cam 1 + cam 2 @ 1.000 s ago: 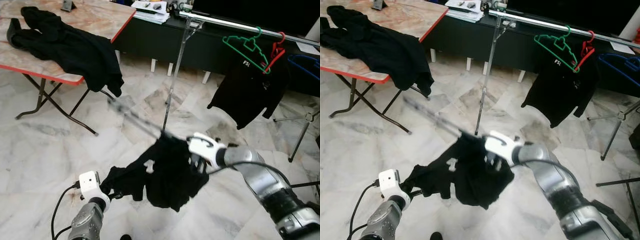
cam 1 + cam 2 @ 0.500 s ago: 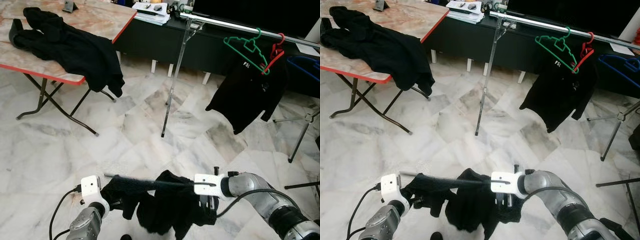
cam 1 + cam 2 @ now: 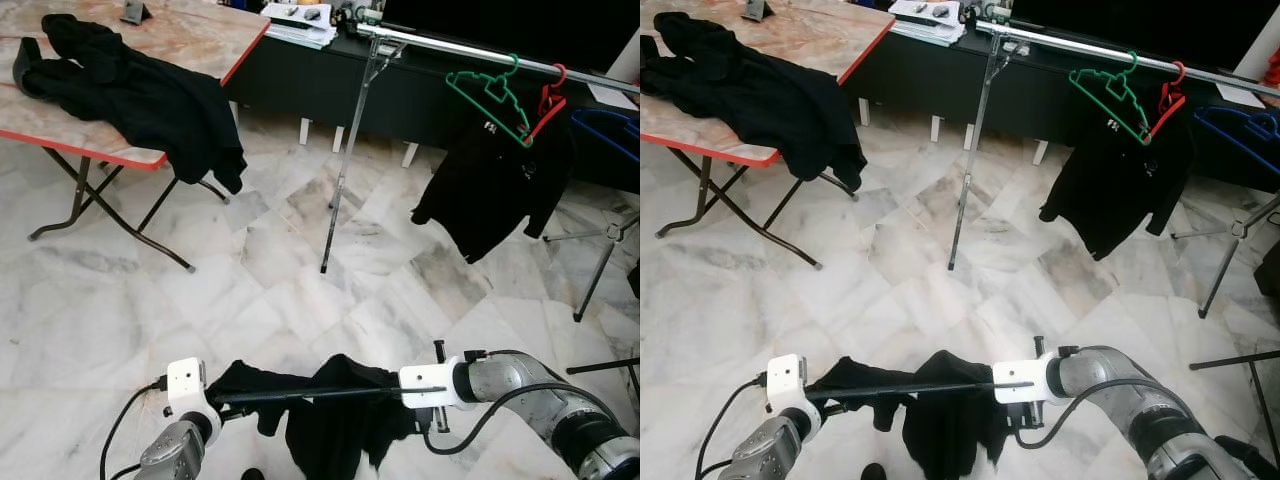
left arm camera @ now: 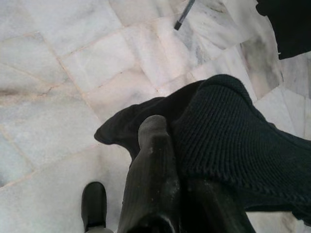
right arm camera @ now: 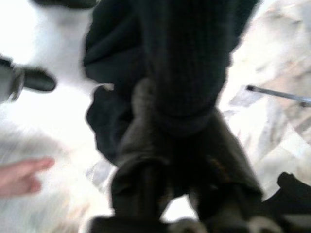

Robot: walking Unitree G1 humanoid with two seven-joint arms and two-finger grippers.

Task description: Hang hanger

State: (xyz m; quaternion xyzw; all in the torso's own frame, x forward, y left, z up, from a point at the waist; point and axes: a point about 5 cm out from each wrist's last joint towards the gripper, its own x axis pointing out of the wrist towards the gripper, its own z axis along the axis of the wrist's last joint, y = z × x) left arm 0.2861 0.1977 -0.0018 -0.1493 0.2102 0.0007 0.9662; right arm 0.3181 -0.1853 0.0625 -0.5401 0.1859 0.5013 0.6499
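This looks like a room in a home used for sorting laundry. The floor [image 3: 120, 300] is pale veined marble tile. At ten o'clock a folding table [image 3: 190, 40] with a red edge carries a heap of black clothes [image 3: 140, 95]. From twelve to two o'clock a metal rail [image 3: 470, 50] holds a green hanger [image 3: 490, 90], a red hanger [image 3: 550, 105] and a black shirt [image 3: 495, 190]. Behind it runs a low dark cabinet [image 3: 300, 85], perhaps a TV bench, with papers [image 3: 300, 22] on top.
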